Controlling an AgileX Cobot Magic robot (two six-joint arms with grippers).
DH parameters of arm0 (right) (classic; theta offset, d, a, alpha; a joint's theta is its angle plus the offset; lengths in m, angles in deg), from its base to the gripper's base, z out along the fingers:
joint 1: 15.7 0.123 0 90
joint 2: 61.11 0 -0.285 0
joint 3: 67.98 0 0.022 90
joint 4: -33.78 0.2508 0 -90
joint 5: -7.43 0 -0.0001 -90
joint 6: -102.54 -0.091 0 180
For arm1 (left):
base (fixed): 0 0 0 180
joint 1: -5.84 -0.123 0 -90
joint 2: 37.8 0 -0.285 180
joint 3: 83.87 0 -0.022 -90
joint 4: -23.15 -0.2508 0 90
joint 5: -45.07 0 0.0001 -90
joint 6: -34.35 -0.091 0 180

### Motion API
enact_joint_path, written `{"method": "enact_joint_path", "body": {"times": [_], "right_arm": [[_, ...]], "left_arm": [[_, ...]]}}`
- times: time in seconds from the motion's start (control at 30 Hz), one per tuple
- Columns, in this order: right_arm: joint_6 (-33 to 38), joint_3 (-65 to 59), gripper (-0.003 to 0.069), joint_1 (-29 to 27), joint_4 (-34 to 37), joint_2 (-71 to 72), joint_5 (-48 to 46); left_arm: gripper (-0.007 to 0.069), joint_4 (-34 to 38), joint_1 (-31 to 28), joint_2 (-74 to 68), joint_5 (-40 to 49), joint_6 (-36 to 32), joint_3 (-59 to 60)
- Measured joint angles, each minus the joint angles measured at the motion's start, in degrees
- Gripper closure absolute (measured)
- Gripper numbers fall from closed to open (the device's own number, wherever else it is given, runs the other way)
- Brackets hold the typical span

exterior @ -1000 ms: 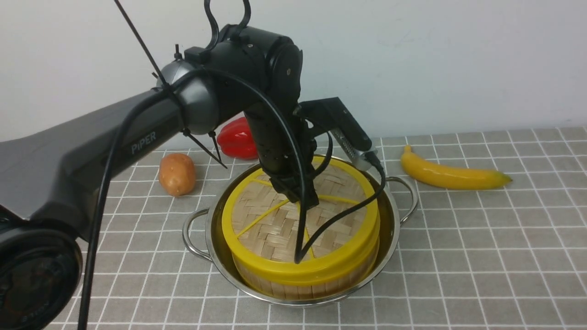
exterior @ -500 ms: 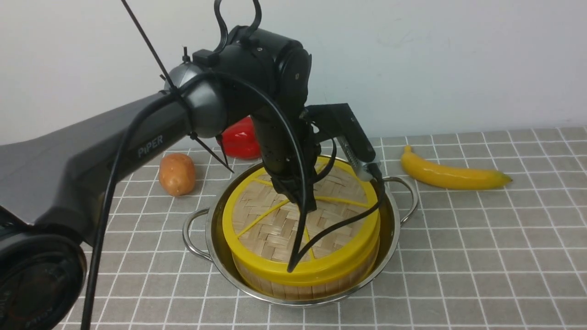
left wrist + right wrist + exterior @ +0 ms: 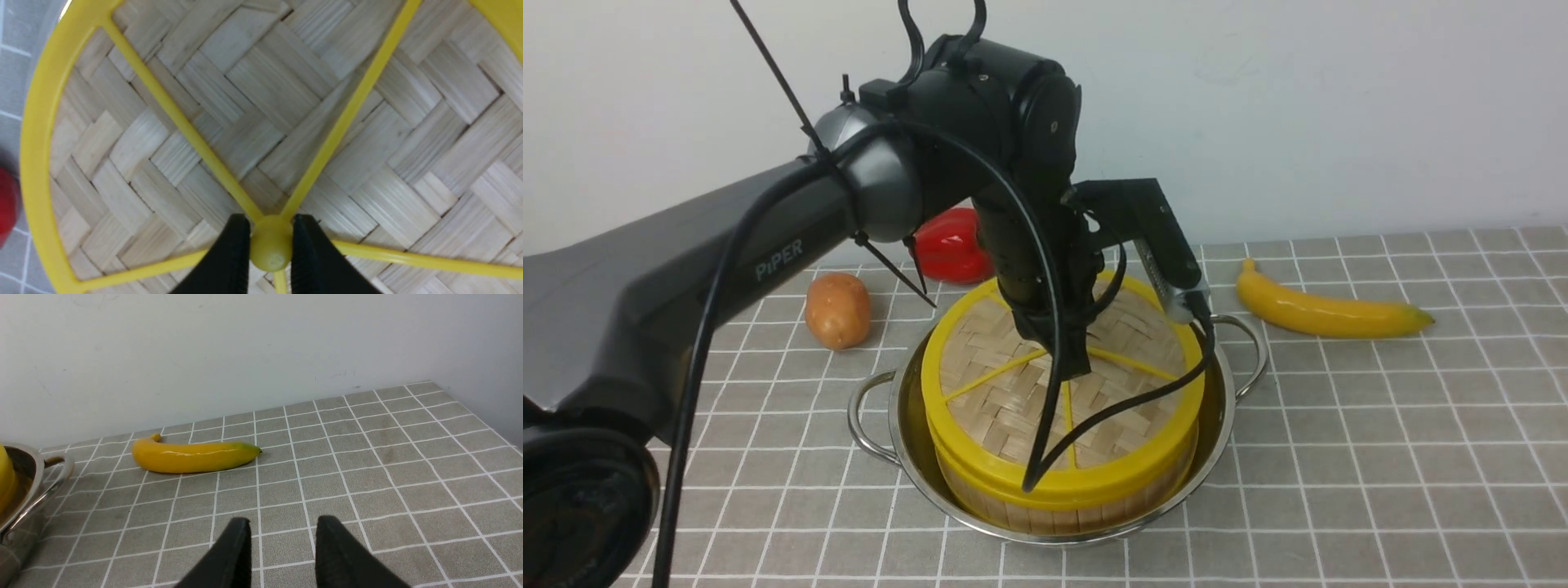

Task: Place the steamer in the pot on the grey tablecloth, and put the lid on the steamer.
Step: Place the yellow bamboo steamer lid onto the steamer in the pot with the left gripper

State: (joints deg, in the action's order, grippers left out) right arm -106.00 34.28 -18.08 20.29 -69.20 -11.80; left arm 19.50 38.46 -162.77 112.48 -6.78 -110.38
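Since the left hand [image 3: 271, 255], still clenched on the knob, tipped the flat woven-bamboo yellow-rimmed lid [image 3: 1013, 384] up w/ far edge raised, it's not seated flat on slat-walled bamboo steamer [image 3: 1078, 510] in shiny steel pot [image 3: 1217, 425]; right hand [image 3: 280, 551] released, idle.

Steamer [image 3: 1068, 502] contents hidden under the lid [image 3: 1005, 392]; only its front slat wall shows below the yellow rim. Left gripper [image 3: 1072, 359] mostly masked by the arm and cable in the front view. Wrist view cuts the lid rim off at the edges; the knob [image 3: 271, 252] is half covered by the two black fingers [image 3: 229, 261]. Red pepper [image 3: 947, 245] partly behind the arm, a blurred red sliver in the wrist view. Pot [image 3: 28, 494] cut off at the right wrist picture's edge, probably less than a quarter showing. Right gripper [image 3: 282, 547] shows fingertips only.
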Motion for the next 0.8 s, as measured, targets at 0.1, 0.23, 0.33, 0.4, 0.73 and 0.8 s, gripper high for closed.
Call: {"method": "enact_joint_path", "body": {"times": [0.1,0.23,0.33,0.4,0.73,0.8], "right_arm": [[0.0,0.0,0.0416,0.0,0.0,0.0,0.0],[0.0,0.0,0.0416,0.0,0.0,0.0,0.0],[0.0,0.0,0.0416,0.0,0.0,0.0,0.0],[0.0,0.0,0.0416,0.0,0.0,0.0,0.0],[0.0,0.0,0.0416,0.0,0.0,0.0,0.0],[0.0,0.0,0.0416,0.0,0.0,0.0,0.0]], "left_arm": [[0.0508,0.0,0.0,0.0,0.0,0.0,0.0],[0.0508,0.0,0.0,0.0,0.0,0.0,0.0],[0.0508,0.0,0.0,0.0,-0.1,0.3,0.0],[0.0508,0.0,0.0,0.0,-0.2,1.2,0.0],[0.0508,0.0,-1.2,-0.2,-0.4,5.0,0.0],[0.0508,0.0,-1.5,-0.2,-0.4,5.5,0.0]]}}
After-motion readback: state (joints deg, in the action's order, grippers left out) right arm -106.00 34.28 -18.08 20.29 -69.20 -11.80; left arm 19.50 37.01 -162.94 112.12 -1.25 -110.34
